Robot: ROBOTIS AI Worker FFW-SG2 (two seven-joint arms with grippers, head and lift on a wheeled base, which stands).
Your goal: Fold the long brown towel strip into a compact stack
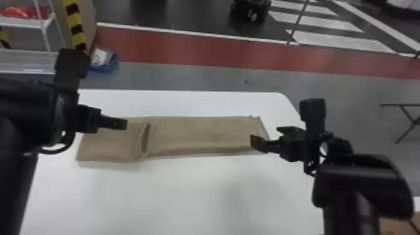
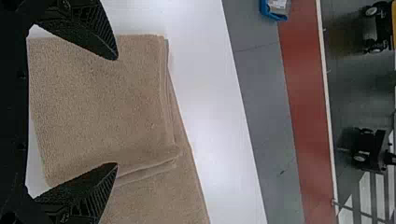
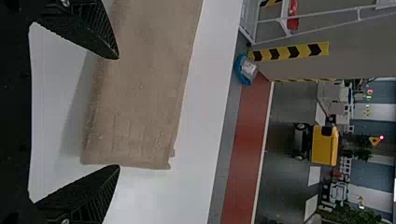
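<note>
the white table (image 1: 187, 193) spread widest; beyond it, a white rack (image 1: 45, 23) carried red things (image 1: 25, 12) on a shelf; the brown towel strip (image 1: 200, 134) lay across the table, its left end doubled over; a blue bin (image 1: 104, 67) on the floor held something pale (image 1: 99, 56); the left gripper (image 1: 124, 124) gaped wide above the folded part, the right gripper (image 1: 265, 135) gaped wide by the strip's right end; whether either touched cloth, i couldn't tell
</note>
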